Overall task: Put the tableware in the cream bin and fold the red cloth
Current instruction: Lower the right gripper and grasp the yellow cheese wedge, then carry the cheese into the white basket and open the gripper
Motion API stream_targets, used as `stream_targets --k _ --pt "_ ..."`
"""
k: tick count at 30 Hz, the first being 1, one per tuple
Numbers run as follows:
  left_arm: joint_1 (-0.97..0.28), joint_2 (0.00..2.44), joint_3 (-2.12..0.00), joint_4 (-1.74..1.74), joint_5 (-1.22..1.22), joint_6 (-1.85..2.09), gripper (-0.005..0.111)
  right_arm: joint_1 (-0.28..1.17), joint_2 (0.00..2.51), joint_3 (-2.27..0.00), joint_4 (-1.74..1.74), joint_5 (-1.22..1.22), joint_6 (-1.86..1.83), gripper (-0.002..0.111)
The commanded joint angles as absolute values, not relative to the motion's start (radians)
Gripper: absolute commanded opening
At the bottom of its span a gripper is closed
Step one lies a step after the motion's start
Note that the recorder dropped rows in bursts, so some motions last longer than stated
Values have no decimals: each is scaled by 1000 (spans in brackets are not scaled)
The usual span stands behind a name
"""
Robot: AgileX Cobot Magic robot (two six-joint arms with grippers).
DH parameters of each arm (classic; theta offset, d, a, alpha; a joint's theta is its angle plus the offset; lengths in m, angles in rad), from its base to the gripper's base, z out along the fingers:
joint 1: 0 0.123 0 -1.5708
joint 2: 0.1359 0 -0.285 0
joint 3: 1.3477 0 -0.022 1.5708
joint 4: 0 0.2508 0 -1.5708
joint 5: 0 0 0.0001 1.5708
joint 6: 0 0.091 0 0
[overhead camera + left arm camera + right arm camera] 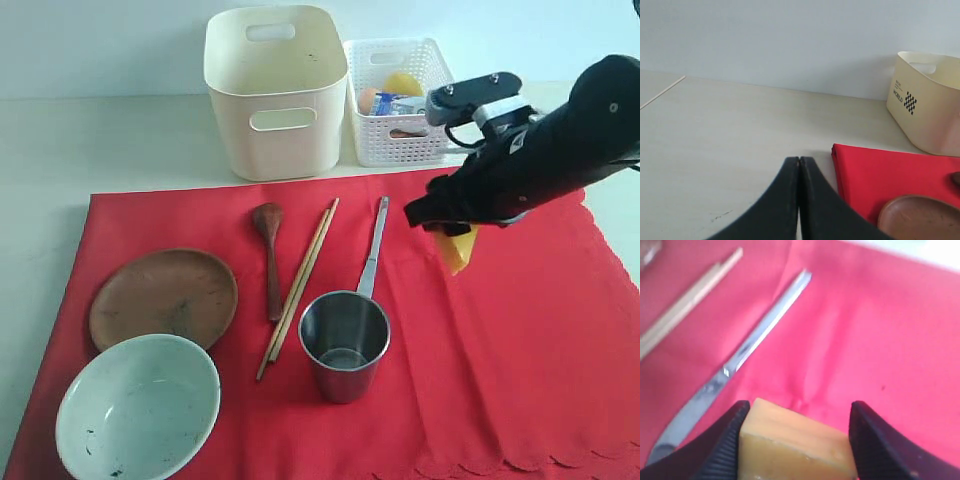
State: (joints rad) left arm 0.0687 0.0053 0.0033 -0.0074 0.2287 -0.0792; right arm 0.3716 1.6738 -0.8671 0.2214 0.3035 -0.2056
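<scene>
On the red cloth (500, 350) lie the tableware: a brown wooden plate (163, 296), a pale speckled bowl (138, 408), a dark spoon (270, 255), chopsticks (300, 285), a steel cup (345, 345) and a table knife. The cream bin (277, 95) stands behind the cloth, with nothing visible inside. My right gripper (445, 225) hangs over the cloth right of the knife, shut on a yellow cheese wedge (795, 445). My left gripper (799, 160) is shut and holds nothing, off the cloth's far left corner (880, 170); the exterior view does not show it.
A white lattice basket (400, 100) with food items stands right of the cream bin, just behind my right arm. Bare pale table (100, 140) lies left of the bin and behind the cloth. The cloth's scalloped edge (520, 465) runs along the front right.
</scene>
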Motion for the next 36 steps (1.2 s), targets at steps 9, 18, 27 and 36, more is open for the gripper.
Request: stream_targets --k 9,18,27,36 --pt "69 0 0 -13 217 -79 2 372 1704 -1189 204 263 -209 0" --pt "69 0 0 -13 217 -79 2 360 1847 -1464 172 265 -209 0" --pt "69 0 0 -13 217 -79 2 275 2053 -1673 172 332 -137 0" --pt "69 0 0 -13 217 -79 2 245 2188 -1764 176 336 -85 0"
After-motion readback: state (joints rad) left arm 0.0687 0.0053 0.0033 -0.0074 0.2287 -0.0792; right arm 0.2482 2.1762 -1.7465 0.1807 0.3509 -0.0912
